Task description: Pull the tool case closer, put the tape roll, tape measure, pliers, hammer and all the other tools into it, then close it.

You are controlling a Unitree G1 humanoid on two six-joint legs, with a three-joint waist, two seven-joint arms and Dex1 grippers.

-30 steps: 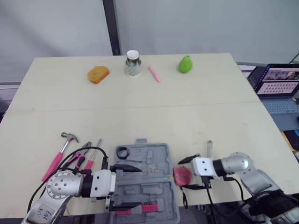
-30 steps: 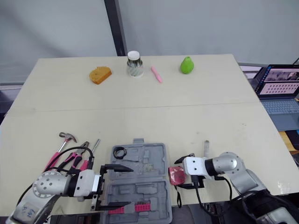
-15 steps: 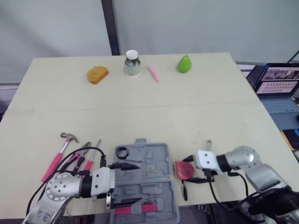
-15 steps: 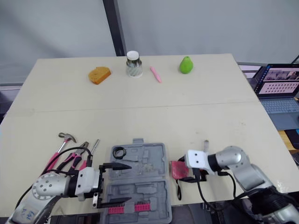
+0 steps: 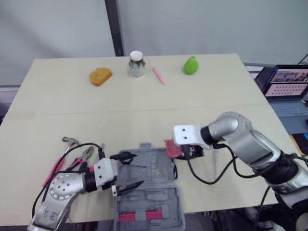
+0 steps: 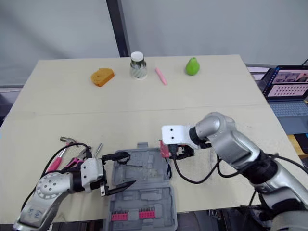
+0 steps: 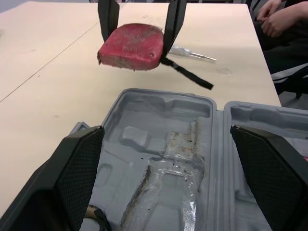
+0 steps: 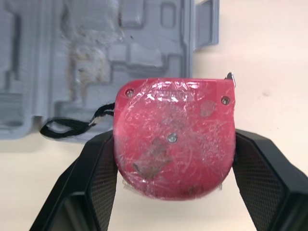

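The grey tool case (image 5: 154,192) lies open at the table's near edge, with pink bits (image 5: 139,215) in its near half. My right gripper (image 5: 175,149) is shut on the red tape measure (image 8: 174,144) and holds it above the table by the case's far right corner, its black strap (image 7: 187,74) dangling. My left gripper (image 5: 134,169) stands open over the case's far left part with nothing between its fingers. The pink-handled hammer (image 5: 60,161), pliers (image 5: 85,155) and a screwdriver (image 5: 101,147) lie left of the case. Another screwdriver (image 7: 192,53) lies right of it.
Along the far edge stand an orange sponge-like piece (image 5: 100,76), a small jar (image 5: 136,65), a pink marker (image 5: 159,75) and a green pear (image 5: 191,65). A laptop (image 5: 288,91) sits off the table's right side. A person's hands (image 7: 276,14) rest beyond the table.
My right gripper has lifted the tape measure off the table and carried it left and away from me, to the case's far right corner. My left gripper moved slightly away from me.
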